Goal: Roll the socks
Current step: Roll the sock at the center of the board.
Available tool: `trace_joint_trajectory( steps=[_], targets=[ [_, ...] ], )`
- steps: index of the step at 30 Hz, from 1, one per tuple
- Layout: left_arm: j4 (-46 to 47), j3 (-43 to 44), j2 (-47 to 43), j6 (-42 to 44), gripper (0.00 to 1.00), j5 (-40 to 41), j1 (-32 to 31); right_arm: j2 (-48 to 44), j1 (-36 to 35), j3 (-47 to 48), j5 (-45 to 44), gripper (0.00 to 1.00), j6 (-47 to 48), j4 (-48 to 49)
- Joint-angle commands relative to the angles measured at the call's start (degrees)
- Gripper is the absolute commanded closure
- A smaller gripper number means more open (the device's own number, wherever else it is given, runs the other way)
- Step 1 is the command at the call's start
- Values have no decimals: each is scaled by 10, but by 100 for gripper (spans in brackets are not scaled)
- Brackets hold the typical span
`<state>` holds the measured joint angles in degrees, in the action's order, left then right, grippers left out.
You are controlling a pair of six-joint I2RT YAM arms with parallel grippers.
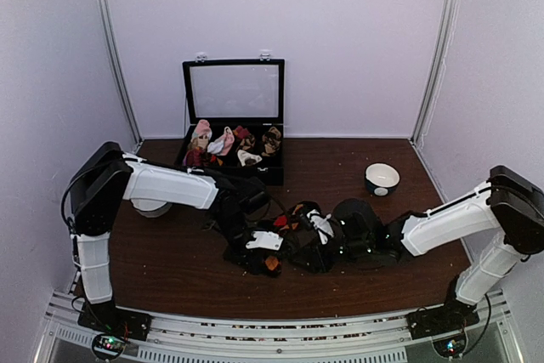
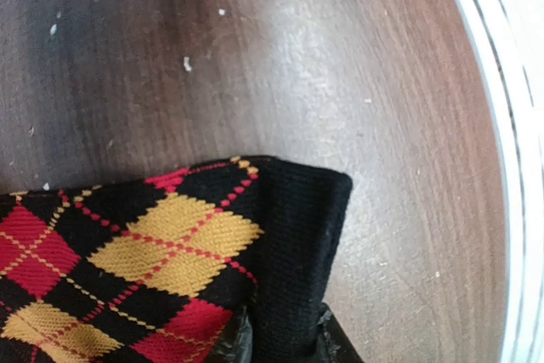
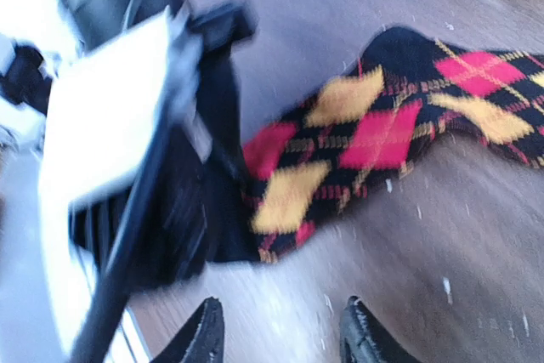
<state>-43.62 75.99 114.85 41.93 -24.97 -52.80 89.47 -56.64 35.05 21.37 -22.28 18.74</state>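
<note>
The left arm (image 1: 166,184) and right arm (image 1: 446,225) have white shells, black joints and black cables at their bases.

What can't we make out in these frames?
Top view: argyle sock mostly hidden under left arm and right arm; sock count unclear.
Left wrist: sock cut by bottom edge; left end effector barely in frame.
Right wrist: motion blur smears everything.
Box contents: too small.

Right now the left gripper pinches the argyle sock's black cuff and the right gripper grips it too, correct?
No. The left gripper does pinch the black cuff of the argyle sock, but the right gripper is open on nothing; the right wrist view shows it.
</note>
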Motion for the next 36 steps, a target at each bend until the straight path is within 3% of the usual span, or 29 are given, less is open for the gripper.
trace_joint_trajectory(
  steps=[1, 3, 4, 5, 6, 10, 12, 14, 17, 19, 21, 23, 26, 31, 36],
  targets=[
    [-62, 37, 32, 1, 76, -70, 27, -48, -46, -25, -134, 50, 103, -94],
    [-73, 50, 42, -5, 76, -75, 31, -71, -62, -33, -184, 48, 113, -113],
    [-78, 61, 47, -11, 76, -80, 34, -83, -70, -40, -211, 20, 119, -122],
    [-85, 72, 54, -16, 76, -86, 37, -96, -79, -46, -245, 3, 125, -135],
    [-95, 81, 61, -18, 76, -96, 41, -108, -93, -50, -289, 0, 129, -152],
    [-133, 115, 89, -22, 76, -124, 51, -172, -164, -67, -557, 0, 105, -218],
    [-151, 129, 103, -21, 76, -133, 53, -204, -174, -77, -627, 0, 80, -222],
    [-165, 141, 113, -21, 76, -135, 54, -241, -176, -77, -576, 0, 77, -203],
    [-179, 154, 124, -19, 76, -136, 54, -295, -165, -146, -493, 0, 85, -24],
    [-188, 161, 130, -17, 76, -141, 56, -282, -166, -150, -497, 3, 116, -33],
    [-196, 167, 135, -17, 76, -150, 57, -248, -194, -116, -542, 15, 152, -98],
    [-212, 176, 143, -15, 76, -161, 58, -209, -250, -101, -621, 15, 191, -105],
    [-238, 202, 161, -16, 76, -176, 62, -148, -297, -75, -629, 12, 230, -107],
    [-245, 219, 178, -26, 76, -182, 69, -29, -328, -5, -566, 23, 345, -39],
    [-244, 216, 177, -24, 76, -182, 70, 52, -283, 58, -462, 41, 383, 21]
  ],
)
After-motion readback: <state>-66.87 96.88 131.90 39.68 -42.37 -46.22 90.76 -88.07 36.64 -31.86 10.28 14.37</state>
